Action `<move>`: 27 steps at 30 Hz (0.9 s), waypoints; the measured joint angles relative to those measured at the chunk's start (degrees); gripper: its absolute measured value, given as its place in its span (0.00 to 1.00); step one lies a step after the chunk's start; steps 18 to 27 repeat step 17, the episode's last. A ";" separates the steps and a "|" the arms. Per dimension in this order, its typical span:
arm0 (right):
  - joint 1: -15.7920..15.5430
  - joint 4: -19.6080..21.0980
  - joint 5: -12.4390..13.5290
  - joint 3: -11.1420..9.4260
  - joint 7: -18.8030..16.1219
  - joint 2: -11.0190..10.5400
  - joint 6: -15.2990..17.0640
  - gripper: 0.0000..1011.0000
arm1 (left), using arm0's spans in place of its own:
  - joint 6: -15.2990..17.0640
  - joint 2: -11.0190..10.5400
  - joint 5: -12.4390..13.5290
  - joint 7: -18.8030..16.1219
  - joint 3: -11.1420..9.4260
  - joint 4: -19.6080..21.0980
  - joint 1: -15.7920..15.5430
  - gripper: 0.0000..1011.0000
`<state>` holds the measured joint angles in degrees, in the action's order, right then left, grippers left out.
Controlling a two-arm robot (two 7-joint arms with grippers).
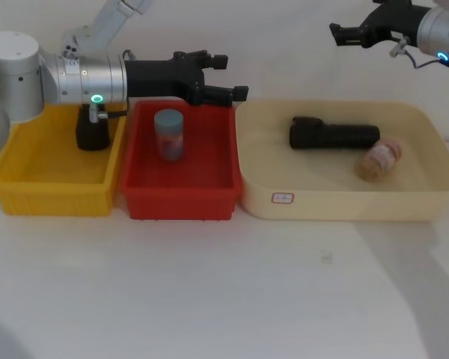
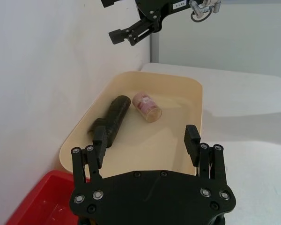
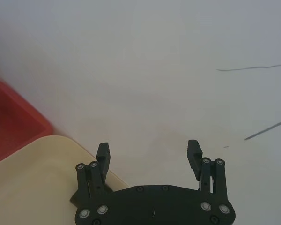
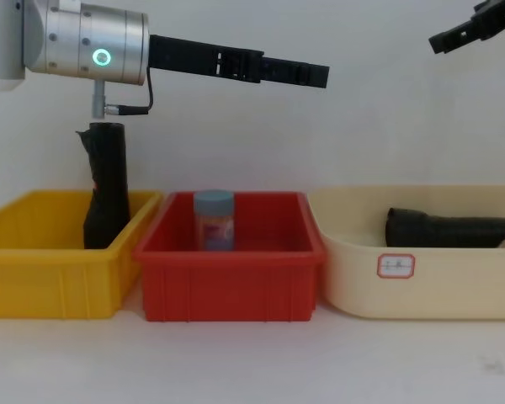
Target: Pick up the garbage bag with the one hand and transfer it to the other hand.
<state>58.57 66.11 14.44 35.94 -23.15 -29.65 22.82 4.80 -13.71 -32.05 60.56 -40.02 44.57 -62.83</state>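
The garbage bag [image 1: 333, 136] [image 2: 113, 117] [image 4: 450, 229], a thick black roll, lies on its side in the cream tray [image 1: 344, 203], toward the tray's back. My left gripper [image 1: 228, 76] [image 2: 146, 138] [image 4: 316, 76], on the green-ringed wrist, hovers open and empty above the red bin, pointing toward the tray and still well above and to the left of the bag. My right gripper [image 1: 340, 35] [image 2: 111, 18] [image 4: 442, 38] [image 3: 149, 152], on the blue-ringed wrist, hangs open high above the tray's back right.
A pink jar [image 1: 379, 158] [image 2: 147, 106] lies in the cream tray beside the bag. The red bin [image 1: 179, 200] holds a blue-lidded jar [image 1: 169, 134] [image 4: 214, 220]. A slim tall black roll [image 1: 92, 131] [image 4: 106, 189] stands in the yellow bin [image 1: 49, 196].
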 joint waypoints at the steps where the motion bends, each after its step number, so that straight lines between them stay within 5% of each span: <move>1: 0.01 -0.01 -0.01 0.00 0.02 -0.01 0.01 0.99 | 0.00 0.00 0.00 0.00 0.00 0.00 0.00 0.99; 27: 0.10 -0.13 -0.33 -0.01 0.44 -0.10 0.21 0.99 | 0.00 0.00 0.00 0.00 0.00 0.00 0.00 0.99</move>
